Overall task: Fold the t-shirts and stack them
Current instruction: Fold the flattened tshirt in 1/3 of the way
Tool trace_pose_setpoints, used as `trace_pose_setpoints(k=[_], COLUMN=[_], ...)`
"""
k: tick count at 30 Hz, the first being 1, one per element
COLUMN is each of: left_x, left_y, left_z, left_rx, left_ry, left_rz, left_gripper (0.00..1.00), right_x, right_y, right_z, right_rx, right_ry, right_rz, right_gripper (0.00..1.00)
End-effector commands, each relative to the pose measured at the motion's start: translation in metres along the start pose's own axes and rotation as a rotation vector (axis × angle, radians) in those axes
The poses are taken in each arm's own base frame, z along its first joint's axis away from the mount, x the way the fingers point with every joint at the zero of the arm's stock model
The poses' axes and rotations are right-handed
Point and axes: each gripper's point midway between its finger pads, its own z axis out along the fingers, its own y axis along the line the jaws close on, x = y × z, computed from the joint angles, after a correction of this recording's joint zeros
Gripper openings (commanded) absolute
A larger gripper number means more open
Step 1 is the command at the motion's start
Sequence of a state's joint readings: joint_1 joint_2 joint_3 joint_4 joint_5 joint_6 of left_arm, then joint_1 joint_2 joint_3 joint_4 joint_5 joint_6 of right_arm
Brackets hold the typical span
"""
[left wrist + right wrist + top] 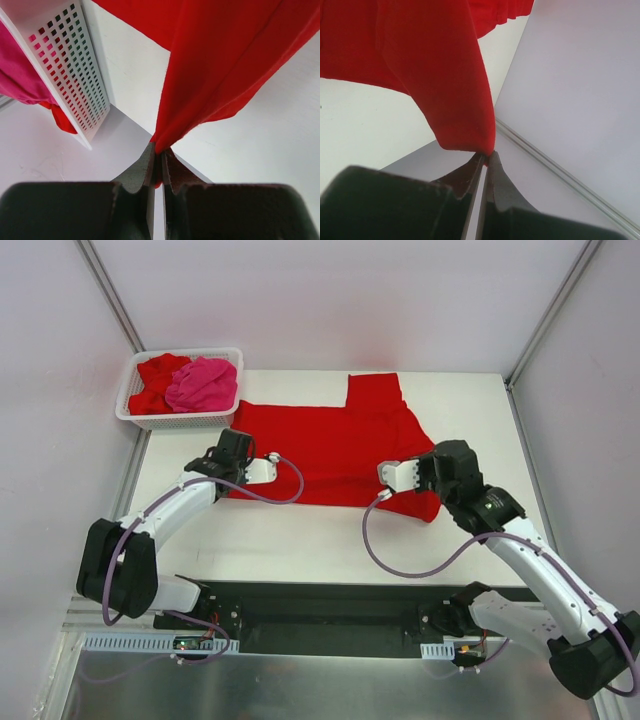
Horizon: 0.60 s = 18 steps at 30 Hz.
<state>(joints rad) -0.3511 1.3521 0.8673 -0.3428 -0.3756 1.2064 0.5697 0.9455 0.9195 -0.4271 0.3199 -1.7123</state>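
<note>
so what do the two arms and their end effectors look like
The left arm and right arm are white tubes with black joints and bulky black bases. A purple cable loops along each to a white wrist block. The left end effector and right end effector have dark, wedge-shaped fingers.

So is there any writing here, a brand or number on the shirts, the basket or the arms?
None that can be read.
The spread red t-shirt and the pink t-shirt in the white basket are plain.
Any marking on the small boards by the arms' bases is too small to tell.
</note>
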Motion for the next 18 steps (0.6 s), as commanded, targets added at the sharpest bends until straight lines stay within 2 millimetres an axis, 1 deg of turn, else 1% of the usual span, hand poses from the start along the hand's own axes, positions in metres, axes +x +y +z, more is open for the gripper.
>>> trace_pose_setpoints(k=[1, 9, 14, 18], left_x=[0.002, 0.003, 0.007, 0.01], left_y=[0.013, 0.008, 0.001, 0.002], left_z=[-0.002, 0.001, 0.004, 0.007], left_rx=[-0.028, -0.016, -0.001, 0.002], left_ry=[0.011, 0.022, 0.035, 0.046], left_rz=[-0.004, -0.007, 0.001, -0.009], left_gripper=[0.0, 0.0, 0.0, 0.0], right_x=[0.003, 0.003, -0.001, 0.001], right_y=[-0.03, -0.036, -0.029, -0.03], right_z=[0.0, 0.009, 0.011, 0.015], right_rx=[0.09, 0.086, 0.071, 0.072], right_ry=[-0.015, -0.026, -0.058, -0.051], right_rz=[0.014, 0.013, 0.003, 0.0], right_gripper=[0.01, 0.01, 0.01, 0.01])
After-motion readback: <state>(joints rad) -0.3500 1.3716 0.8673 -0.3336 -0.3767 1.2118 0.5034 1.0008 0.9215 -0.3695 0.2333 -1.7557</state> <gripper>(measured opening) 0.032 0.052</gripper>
